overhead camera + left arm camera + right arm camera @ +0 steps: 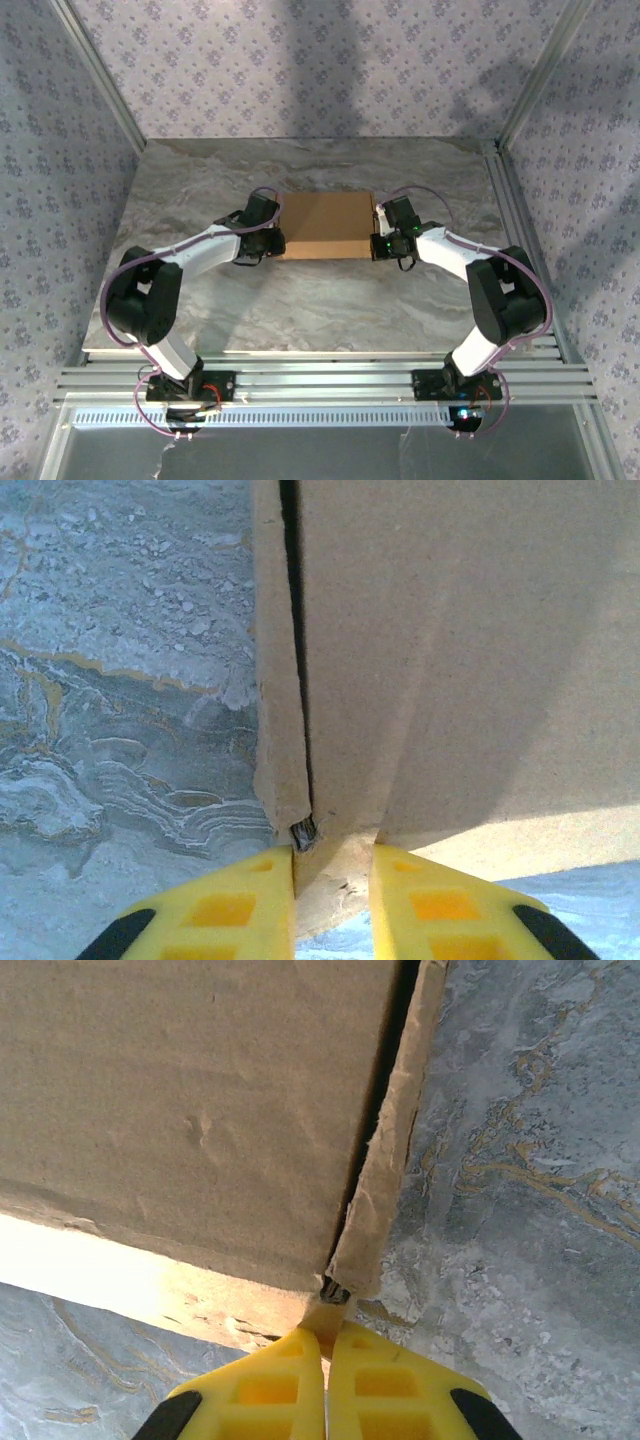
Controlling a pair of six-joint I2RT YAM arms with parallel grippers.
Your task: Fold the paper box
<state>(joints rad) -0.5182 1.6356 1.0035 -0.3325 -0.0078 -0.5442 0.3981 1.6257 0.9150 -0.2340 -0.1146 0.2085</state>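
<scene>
The paper box (325, 225) is a plain brown cardboard rectangle lying in the middle of the marble table, its lid panel down. My left gripper (268, 245) is at the box's near left corner. In the left wrist view, my left gripper (332, 852) has its yellow fingers (240, 905) open around a cardboard corner tab of the paper box (450, 660), below the slit beside the side flap. My right gripper (380, 245) is at the near right corner. In the right wrist view, my right gripper (325, 1332) pinches a thin corner tab of the paper box (190, 1110), fingers nearly touching.
The marble table (300, 310) has bare room in front of and behind the box. Patterned walls close the left, back and right sides. An aluminium rail (515, 210) runs along the right edge, and slotted rails (330, 380) cross the near edge by the arm bases.
</scene>
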